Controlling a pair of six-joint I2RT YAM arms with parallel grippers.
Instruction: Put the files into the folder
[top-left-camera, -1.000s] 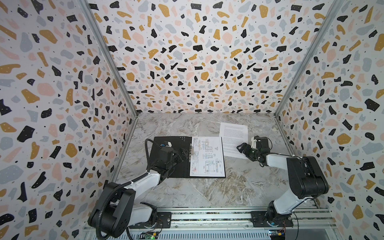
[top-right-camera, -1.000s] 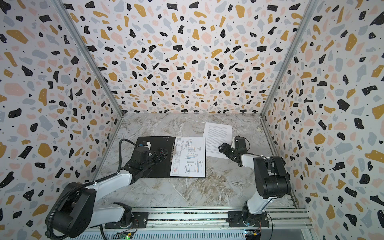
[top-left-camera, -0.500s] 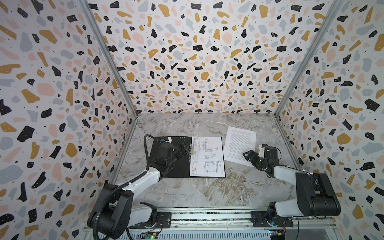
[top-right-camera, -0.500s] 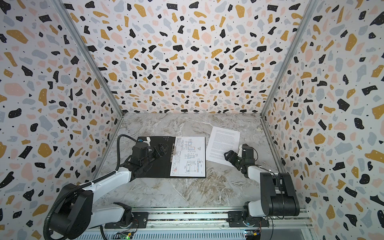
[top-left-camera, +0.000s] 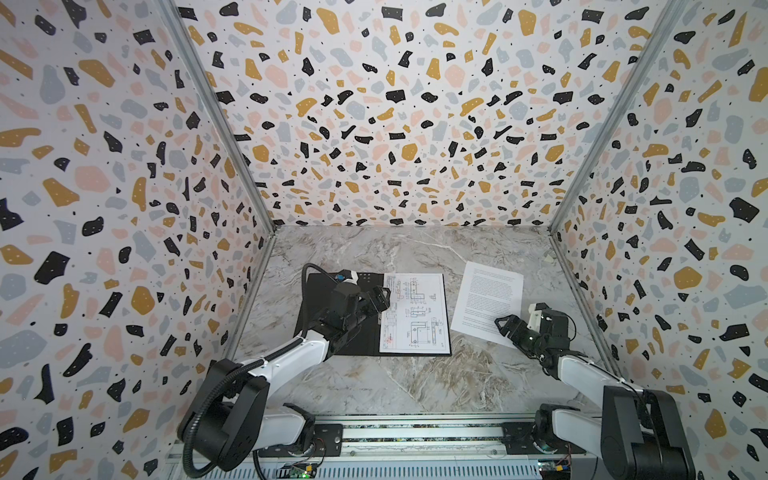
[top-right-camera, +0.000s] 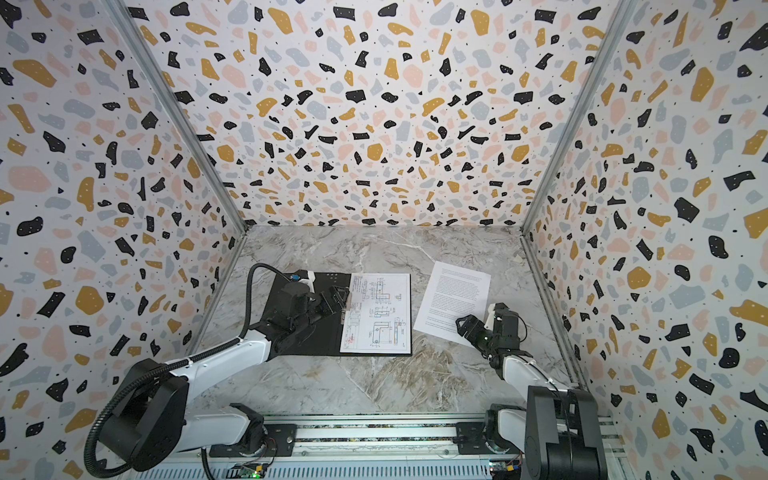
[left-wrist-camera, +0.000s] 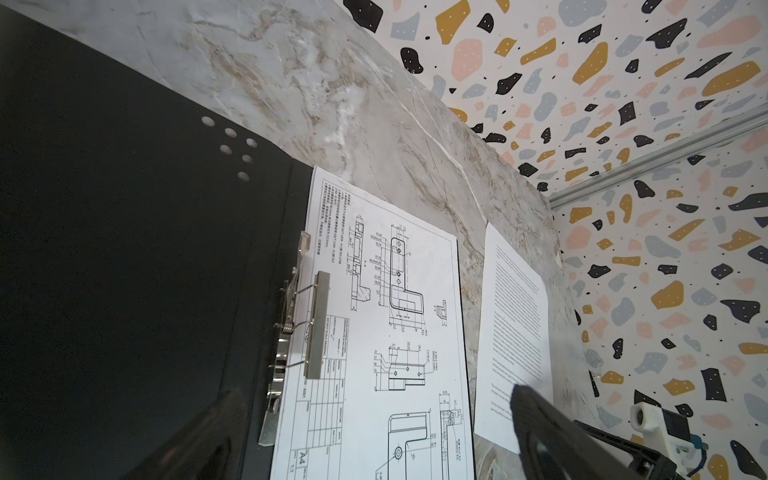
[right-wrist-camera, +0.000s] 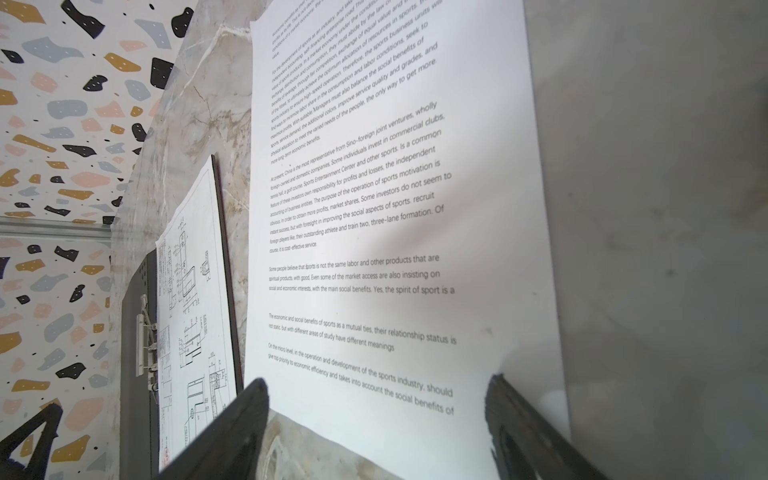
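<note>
Right gripper (top-left-camera: 508, 329) by right edge of grey marble bench (top-left-camera: 415, 382): jaws wide, released, straddling near end of tilted white printed-text paper sheet (top-left-camera: 486, 299). Left gripper (top-left-camera: 380, 298) also released, over flat black open folder (left-wrist-camera: 124, 249), left of centre; white line-drawing paper sheet (top-left-camera: 415, 316) lies on folder's right half.

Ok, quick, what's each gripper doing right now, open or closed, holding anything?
Left gripper: open, holding nothing, over the open folder.
Right gripper: open, holding nothing, at the near edge of the text sheet.
</note>
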